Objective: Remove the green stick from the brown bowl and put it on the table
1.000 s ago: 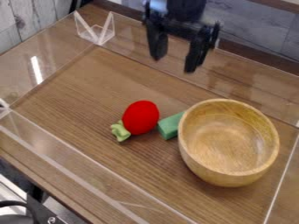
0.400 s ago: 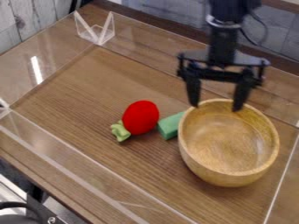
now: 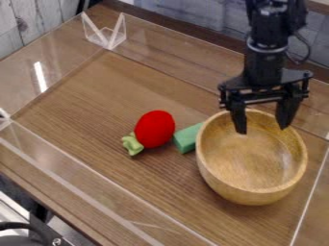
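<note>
The bowl (image 3: 252, 156) is seen nearest, sitting at roughly 4 o'clock on the tabletop (image 3: 90, 106), and its inside looks bare. Just off its rim at 9 o'clock, the stick (image 3: 188, 138) is found lying flat on the tabletop, touching or nearly touching the bowl's outer wall, so it's outside the bowl, not in it. Right beside the stick, again at 9 o'clock, a red toy (image 3: 154, 128) with a pale green stub is parked; whether they touch can't be told. Further back, the pincer (image 3: 261, 111) is seen pointing straight down over the bowl's far rim, fingers spread wide with nothing between them. Clear walls (image 3: 103, 31) are seen at the far 11 o'clock corner.
</note>
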